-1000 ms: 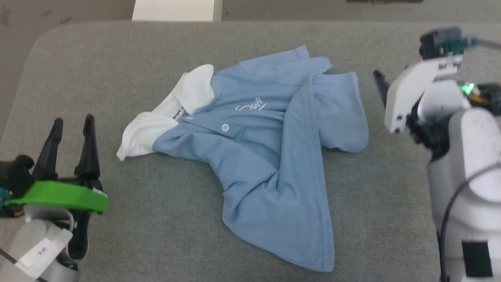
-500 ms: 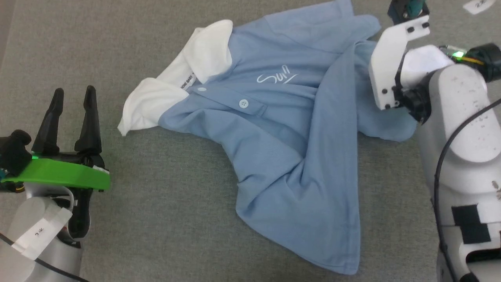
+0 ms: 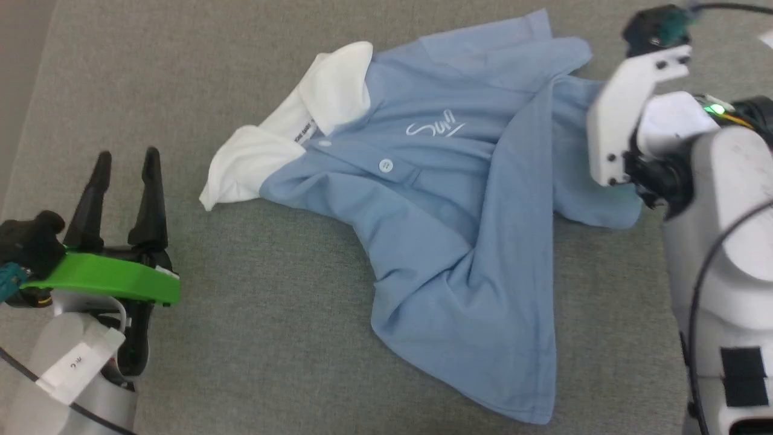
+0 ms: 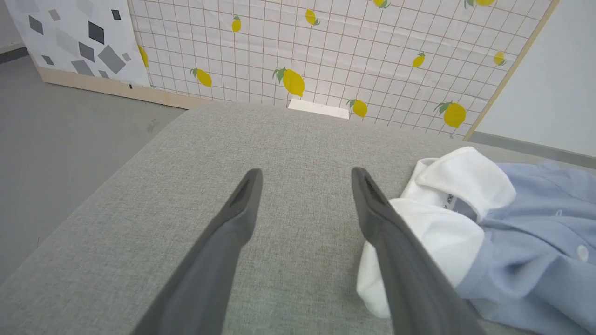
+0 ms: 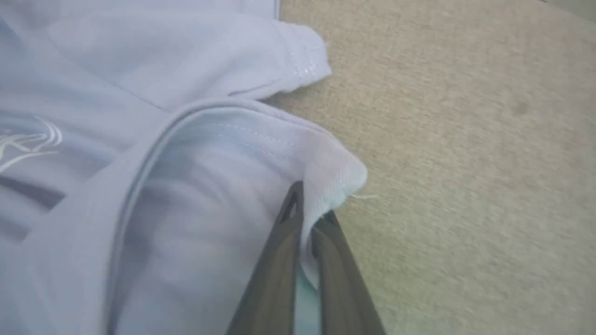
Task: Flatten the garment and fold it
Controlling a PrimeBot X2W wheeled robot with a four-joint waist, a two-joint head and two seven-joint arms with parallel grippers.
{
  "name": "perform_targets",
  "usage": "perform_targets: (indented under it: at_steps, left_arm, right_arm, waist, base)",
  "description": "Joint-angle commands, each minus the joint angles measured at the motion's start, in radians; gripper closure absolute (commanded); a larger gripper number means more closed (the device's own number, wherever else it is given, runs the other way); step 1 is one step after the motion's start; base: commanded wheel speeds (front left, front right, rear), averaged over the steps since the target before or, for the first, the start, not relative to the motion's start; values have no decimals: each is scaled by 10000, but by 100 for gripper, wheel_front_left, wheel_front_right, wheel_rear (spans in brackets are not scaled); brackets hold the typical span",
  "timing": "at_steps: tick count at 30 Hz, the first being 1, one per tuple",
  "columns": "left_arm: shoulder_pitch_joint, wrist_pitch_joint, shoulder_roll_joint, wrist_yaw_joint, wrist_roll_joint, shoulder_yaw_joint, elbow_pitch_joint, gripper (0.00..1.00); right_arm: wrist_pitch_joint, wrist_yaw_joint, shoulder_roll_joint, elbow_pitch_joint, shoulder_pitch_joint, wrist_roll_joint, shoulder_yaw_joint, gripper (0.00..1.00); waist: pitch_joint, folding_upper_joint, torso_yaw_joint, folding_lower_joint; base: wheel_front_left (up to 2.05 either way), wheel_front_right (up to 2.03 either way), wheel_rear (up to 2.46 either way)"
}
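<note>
You have the grey padded surface [image 3: 272, 338] carrying the garment [image 3: 459, 241] crumpled across its middle, collar toward the left edge, the right gripper [image 5: 309, 204] pinched tight on its right hem corner, and the left gripper [image 3: 127, 154] spread wide, empty, near the left edge.

Left gripper [image 3: 127, 156]: two long, tapering black fingers [image 3: 148, 202] on a bright green plate [image 3: 109, 283]; pale grey left forearm [image 3: 24, 386] bearing a white label [image 3: 75, 362]. Right arm: white bracket [image 3: 622, 121] with dark screws [image 3: 611, 158], green light [image 3: 717, 110], speckled pale right forearm [image 3: 731, 199], thin looping black cable [image 3: 693, 308], rectangular black patch [image 3: 743, 377] near its base.
</note>
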Motion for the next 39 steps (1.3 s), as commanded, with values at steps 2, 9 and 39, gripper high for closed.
perform_targets:
  at_steps: [2, 9, 39]
  left_arm:
    - [254, -43, -45, -66, 170, -64, 81, 0]
    - [949, -17, -175, 87, 237, -164, 187, 0]
    - [2399, 412, -326, 889, 73, -308, -578, 0]
  right_arm:
    - [-443, 48, -240, -726, 616, 323, -357, 100]
    - [-731, 48, -454, -3542, 3578, 887, -1899, 100]
    - [-4107, 48, 199, -5821, 7581, 2452, -3803, 0]
  waist:
    - [-1286, 47, -660, -1]
    - [-2504, 47, -1269, -1]
    - [-3827, 47, -1916, -1]
  base:
    - [0, 0, 0]
    - [0, 0, 0]
    - [0, 0, 0]
